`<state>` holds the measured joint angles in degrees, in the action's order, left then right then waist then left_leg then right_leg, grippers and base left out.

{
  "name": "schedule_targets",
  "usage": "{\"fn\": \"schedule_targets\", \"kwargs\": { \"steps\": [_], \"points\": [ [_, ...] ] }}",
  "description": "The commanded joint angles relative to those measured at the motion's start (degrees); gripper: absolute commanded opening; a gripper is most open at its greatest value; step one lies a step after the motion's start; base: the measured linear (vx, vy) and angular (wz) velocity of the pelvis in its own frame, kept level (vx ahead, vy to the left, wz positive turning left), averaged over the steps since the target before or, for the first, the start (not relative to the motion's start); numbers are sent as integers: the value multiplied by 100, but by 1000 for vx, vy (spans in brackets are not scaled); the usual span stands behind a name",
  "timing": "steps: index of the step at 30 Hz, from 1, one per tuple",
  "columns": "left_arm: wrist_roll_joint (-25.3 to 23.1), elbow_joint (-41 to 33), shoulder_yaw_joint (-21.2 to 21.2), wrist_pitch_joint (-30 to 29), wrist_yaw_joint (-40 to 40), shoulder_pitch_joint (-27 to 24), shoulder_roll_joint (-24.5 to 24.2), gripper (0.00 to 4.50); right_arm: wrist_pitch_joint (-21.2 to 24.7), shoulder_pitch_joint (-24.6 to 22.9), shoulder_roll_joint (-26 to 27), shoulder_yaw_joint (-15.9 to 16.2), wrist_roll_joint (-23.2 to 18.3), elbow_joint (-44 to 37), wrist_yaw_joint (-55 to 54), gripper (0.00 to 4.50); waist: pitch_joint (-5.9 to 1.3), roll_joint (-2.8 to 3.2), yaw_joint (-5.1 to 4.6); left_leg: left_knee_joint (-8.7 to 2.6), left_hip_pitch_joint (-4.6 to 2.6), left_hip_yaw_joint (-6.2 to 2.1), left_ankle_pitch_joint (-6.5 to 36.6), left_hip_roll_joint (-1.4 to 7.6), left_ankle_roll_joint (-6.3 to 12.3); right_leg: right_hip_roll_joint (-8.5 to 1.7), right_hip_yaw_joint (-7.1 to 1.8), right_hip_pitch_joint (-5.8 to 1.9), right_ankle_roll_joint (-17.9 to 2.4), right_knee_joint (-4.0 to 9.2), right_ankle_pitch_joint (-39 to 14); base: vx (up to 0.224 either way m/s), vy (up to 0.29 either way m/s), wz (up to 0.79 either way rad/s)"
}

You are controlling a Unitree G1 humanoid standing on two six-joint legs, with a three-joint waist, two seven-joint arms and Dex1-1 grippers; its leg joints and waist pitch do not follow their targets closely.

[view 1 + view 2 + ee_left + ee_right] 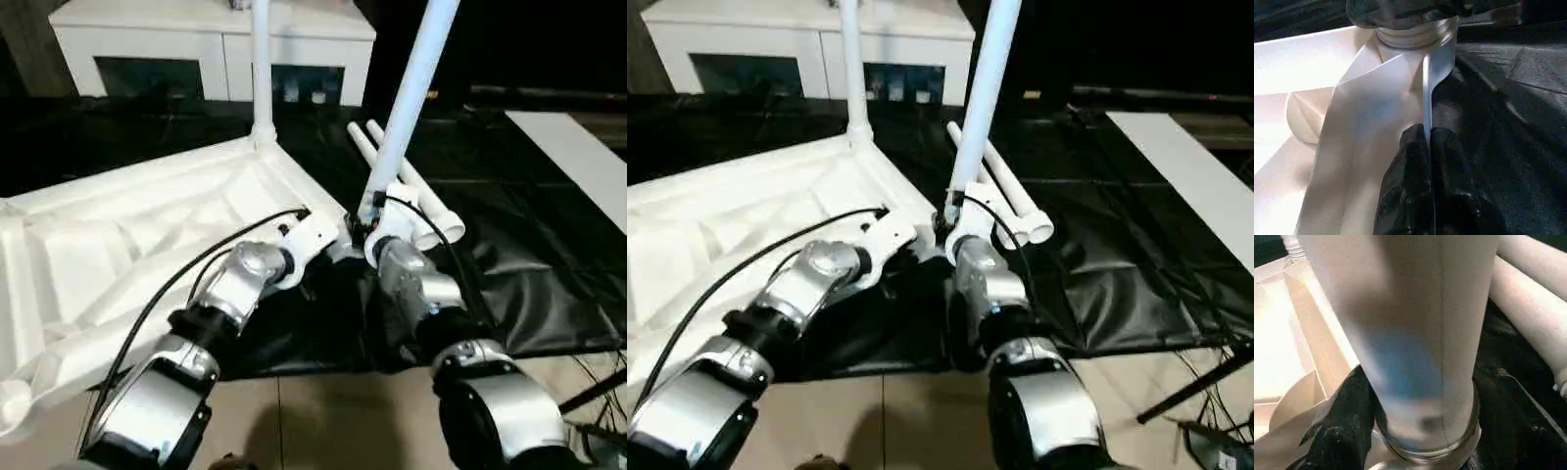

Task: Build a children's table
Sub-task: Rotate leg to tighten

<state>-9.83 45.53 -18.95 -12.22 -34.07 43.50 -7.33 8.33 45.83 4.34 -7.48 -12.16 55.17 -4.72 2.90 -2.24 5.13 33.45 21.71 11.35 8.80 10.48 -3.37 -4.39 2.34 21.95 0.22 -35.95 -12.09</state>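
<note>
The left gripper (1427, 147) pinches the tabletop (147, 235) rim; the right gripper (377, 227) fingers clamp the leg (407, 108), which should stay upright while seating in the near corner socket.

I see the white ribbed plastic table top (147, 235) upside down on the black sheet (529, 284); one white tube leg (261, 69) stands in its far corner, another (411, 98) at its right corner; two spare white legs (431, 211) lie just right; white cabinet (196, 44) behind.
</note>
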Motion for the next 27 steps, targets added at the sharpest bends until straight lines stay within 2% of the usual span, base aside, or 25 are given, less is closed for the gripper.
{"fn": "schedule_targets", "kwargs": {
  "steps": [1,3,4,6,8,9,11,12,13,15,16,18,19,20,21,22,23,25,27],
  "points": [
    [25,55,64,374,313,104,31,0,86,-68,36,-180,-88,254,-32,258,-344,56,-50,-459,-169,-167,2094,268,-253,-403,-241,-60,-827,542,-1402,0,0,0],
    [14,236,64,524,318,146,30,0,-100,20,48,-254,-162,312,101,258,-339,67,-48,-456,-181,-163,2154,264,-240,-408,-242,-47,-839,554,-1510,0,0,0],
    [40,318,94,599,230,146,28,0,-261,45,-6,-111,-97,234,457,314,-335,61,-53,-455,-180,-165,2223,259,-233,-413,-242,-49,-825,579,-1661,0,0,0],
    [23,393,99,764,191,162,16,0,-312,0,-98,107,54,82,685,328,-347,46,-33,-455,-167,-165,2123,272,-192,-422,-244,-71,-822,577,-1616,0,0,0],
    [44,438,131,790,156,190,0,0,-302,-135,-217,224,166,-255,677,336,-339,43,-30,-461,-105,-157,1820,269,-87,-414,-240,-104,-851,549,-1360,0,0,0],
    [42,456,149,842,168,204,-4,0,-260,-220,-281,279,222,-436,683,348,-342,42,-35,-463,-97,-165,1798,269,-80,-417,-232,-113,-856,549,-1395,0,0,0],
    [31,515,171,1069,161,245,-1,0,-151,-438,-441,414,404,-889,653,360,-350,40,-9,-446,-136,-142,1694,272,-55,-409,-238,-89,-893,562,-1308,0,0,0],
    [23,558,182,1188,206,278,13,0,-108,-537,-509,474,495,-1083,628,372,-349,66,4,-442,-130,-140,1663,265,-57,-411,-243,-96,-886,559,-1305,0,0,0],
    [24,567,186,1208,214,284,17,0,-101,-552,-519,479,504,-1111,628,377,-347,51,1,-447,-124,-141,1641,263,-49,-404,-238,-103,-866,570,-1307,0,0,0],
    [87,867,376,1753,645,505,141,0,132,-986,-729,620,652,-1936,715,377,-352,103,20,-435,-129,-140,1597,256,-20,-393,-248,-103,-814,577,-1250,0,0,0],
    [87,867,376,1753,645,505,141,0,132,-986,-729,620,652,-1936,715,377,-352,103,20,-435,-129,-140,1597,256,-20,-393,-248,-103,-814,577,-1250,0,0,0],
    [113,1024,429,1831,713,617,157,57,224,-1125,-767,616,677,-2183,731,381,-379,81,27,-422,-89,-141,1335,250,65,-389,-238,-156,-851,532,-926,0,0,0],
    [143,1158,535,1894,917,773,157,57,434,-1368,-830,619,666,-2610,744,381,-414,163,47,-395,-77,-146,1094,260,138,-392,-230,-170,-962,493,-471,0,0,0],
    [151,1173,559,1892,957,798,157,61,466,-1410,-842,615,661,-2683,742,381,-414,163,47,-395,-77,-146,1094,260,138,-392,-230,-170,-962,493,-471,0,0,0],
    [122,1202,561,1921,1026,845,137,86,583,-1498,-867,627,639,-2860,748,381,-453,153,43,-356,-66,-143,820,264,223,-369,-220,-175,-1083,406,172,0,0,0],
    [98,1221,554,1938,1057,874,122,86,663,-1550,-882,633,624,-2971,753,381,-463,161,32,-335,-27,-146,562,250,328,-338,-199,-190,-1148,346,677,0,0,0],
    [119,1239,589,1889,1017,894,93,96,796,-1661,-912,652,603,-3205,778,381,-444,148,9,-328,-23,-132,565,237,419,-341,-187,-175,-1215,342,790,0,0,0],
    [96,1221,606,1942,1033,892,31,102,953,-1775,-939,691,601,-3457,806,381,-440,134,-10,-321,-15,-130,559,237,504,-361,-189,-205,-1275,345,770,0,0,0],
    [127,999,686,1912,916,783,-175,130,1188,-1959,-968,801,612,-3857,969,381,-436,153,-14,-309,-41,-112,607,242,561,-367,-199,-191,-1312,370,642,0,0,0]
  ]
}}
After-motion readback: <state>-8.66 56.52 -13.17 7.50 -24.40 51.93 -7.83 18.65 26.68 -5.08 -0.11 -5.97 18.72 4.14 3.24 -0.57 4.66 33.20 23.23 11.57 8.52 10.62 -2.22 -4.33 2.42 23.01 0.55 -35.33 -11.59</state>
